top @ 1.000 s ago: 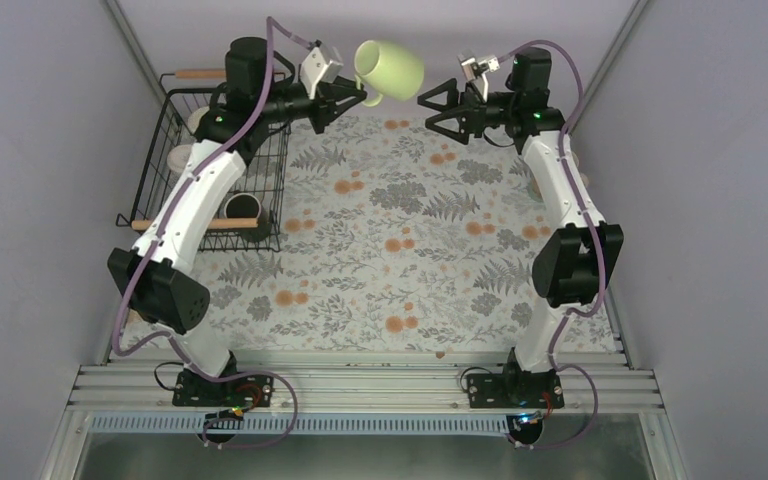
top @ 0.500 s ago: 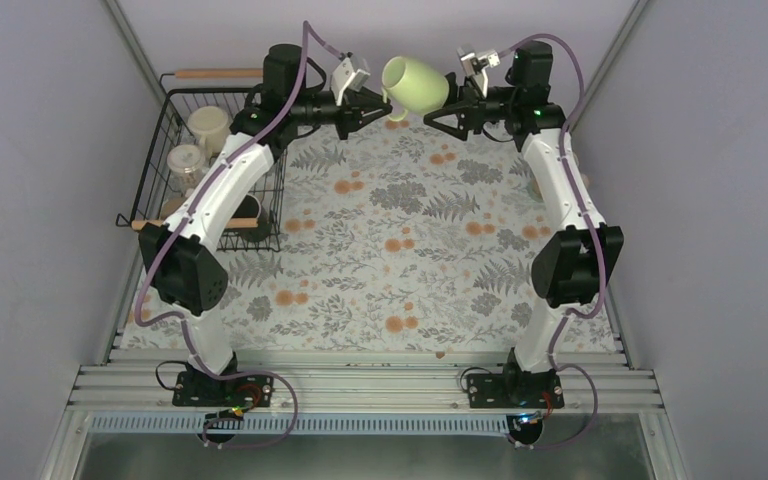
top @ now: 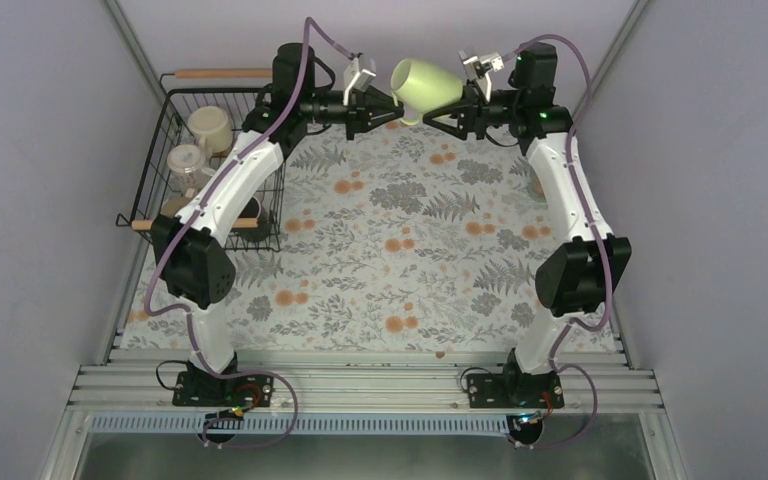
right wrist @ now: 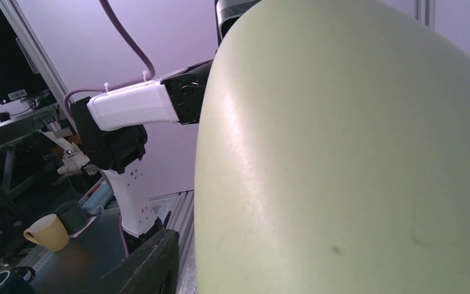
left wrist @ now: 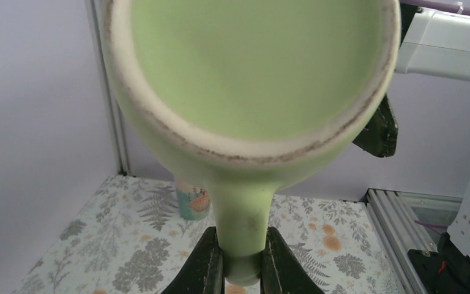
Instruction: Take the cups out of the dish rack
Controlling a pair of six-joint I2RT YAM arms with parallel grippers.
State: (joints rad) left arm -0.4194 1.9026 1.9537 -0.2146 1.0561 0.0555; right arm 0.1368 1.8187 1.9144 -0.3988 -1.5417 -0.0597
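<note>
One pale green handled mug [top: 426, 84] hangs in the air over the far edge of the floral table cloth [top: 400, 240], between both arms. Its handle [left wrist: 238, 226] is clenched in the left gripper [top: 388, 107]. The right gripper [top: 444, 103] straddles the base end; I cannot tell whether it presses yet.

The mug's long axis runs left to right, mouth toward the left arm. Likely a handover.

The back wall [top: 380, 20] is close behind, with bare cloth below and nearer. The black wire dish rack [top: 152, 160], holding cream mugs [top: 208, 125], sits well apart at far left.
</note>
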